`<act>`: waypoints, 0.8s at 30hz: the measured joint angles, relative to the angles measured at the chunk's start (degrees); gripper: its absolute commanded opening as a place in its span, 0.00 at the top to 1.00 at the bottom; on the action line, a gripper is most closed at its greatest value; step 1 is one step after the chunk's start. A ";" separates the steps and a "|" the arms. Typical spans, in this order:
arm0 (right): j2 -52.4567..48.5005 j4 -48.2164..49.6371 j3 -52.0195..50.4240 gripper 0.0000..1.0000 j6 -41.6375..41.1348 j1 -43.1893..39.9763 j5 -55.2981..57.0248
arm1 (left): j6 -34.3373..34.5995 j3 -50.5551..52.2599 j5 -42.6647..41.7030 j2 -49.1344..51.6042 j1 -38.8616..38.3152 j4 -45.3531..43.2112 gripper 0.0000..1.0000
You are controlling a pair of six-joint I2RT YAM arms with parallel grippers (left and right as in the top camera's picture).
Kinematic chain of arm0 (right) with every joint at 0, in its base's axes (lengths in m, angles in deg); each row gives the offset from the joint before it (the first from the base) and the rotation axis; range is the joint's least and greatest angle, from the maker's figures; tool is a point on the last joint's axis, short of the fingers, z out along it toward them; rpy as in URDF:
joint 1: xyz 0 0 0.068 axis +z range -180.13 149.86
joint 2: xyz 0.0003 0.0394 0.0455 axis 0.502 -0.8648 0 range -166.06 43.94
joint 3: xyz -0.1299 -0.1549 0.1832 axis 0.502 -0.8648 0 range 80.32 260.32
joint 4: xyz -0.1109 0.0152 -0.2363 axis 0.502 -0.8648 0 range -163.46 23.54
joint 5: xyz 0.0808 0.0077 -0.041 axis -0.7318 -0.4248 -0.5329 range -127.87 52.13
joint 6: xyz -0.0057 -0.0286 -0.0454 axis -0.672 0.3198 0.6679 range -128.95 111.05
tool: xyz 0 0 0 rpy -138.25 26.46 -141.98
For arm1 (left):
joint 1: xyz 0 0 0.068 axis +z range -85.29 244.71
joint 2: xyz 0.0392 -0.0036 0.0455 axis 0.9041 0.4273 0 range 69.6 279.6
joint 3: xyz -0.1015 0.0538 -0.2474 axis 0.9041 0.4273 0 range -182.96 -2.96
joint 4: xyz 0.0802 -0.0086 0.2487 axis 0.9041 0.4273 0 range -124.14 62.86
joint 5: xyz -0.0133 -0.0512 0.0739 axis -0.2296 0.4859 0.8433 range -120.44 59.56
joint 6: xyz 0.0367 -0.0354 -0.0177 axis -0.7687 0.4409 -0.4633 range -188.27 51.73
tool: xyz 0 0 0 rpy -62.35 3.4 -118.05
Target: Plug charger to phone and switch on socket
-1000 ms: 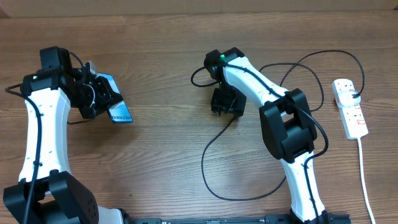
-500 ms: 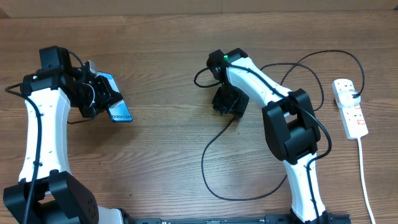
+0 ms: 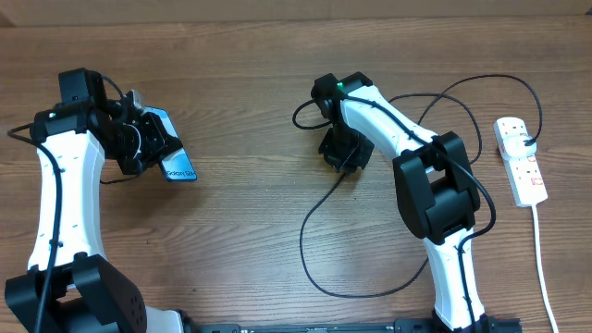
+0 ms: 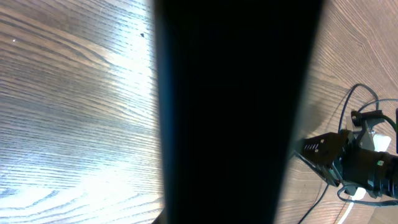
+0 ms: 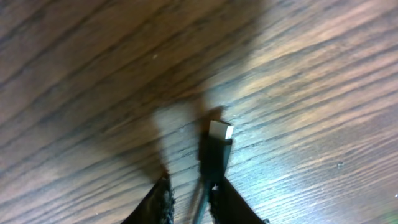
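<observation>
Two pincers, two jobs.

My left pincer [image 3: 153, 146] is pressed together on the phone [image 3: 178, 159]. It holds the phone off the table [image 3: 240, 250] at the 9 o'clock side of the overhead view, tilted, with the lettered end toward 5 o'clock. In the left wrist view the phone [image 4: 236, 112] is a dark slab across the middle, so no port can be read there.

My right pincer [image 3: 344, 155] is down on the wood toward 1 o'clock of centre, over the free end of the charger [image 3: 302, 239].

Right wrist view:
- The connector tip [image 5: 219, 134] lies flat, metal end toward 12 o'clock.
- Its black shank runs back to 6 o'clock between my fingers [image 5: 160, 200].
- The jaws stand narrow, one on each side of the shank.
- The 3 o'clock finger looks to be touching; the 9 o'clock one shows a sliver of wood beside it.
- I cannot tell whether the pinch has bitten.

The cable loops down toward 6 o'clock, then round toward the socket [image 3: 521, 162], which sits well apart at 3 o'clock.

Step in hand, as I judge it: take the connector.

To do it well:
- Grip the moulded shank, not the thin cable.
- Leave the metal end proud of the fingertips.
- Keep it square in the jaws so it cannot twist.
- Lift slowly, because the loops will likely drag.

The plug is not yet in and the socket is untouched.
</observation>
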 measured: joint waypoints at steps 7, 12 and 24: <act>0.28 1.29 -0.55 0.69 6.21 -0.13 -0.13 | 0.00 0.00 0.00 0.00 0.00 0.02 0.96; 0.50 1.55 -0.68 0.55 7.74 -0.59 0.02 | -0.02 0.00 0.42 0.00 0.00 0.00 0.96; 0.55 2.75 -0.70 0.81 6.88 -1.05 -1.64 | -0.02 0.00 0.68 0.00 -0.02 0.00 0.96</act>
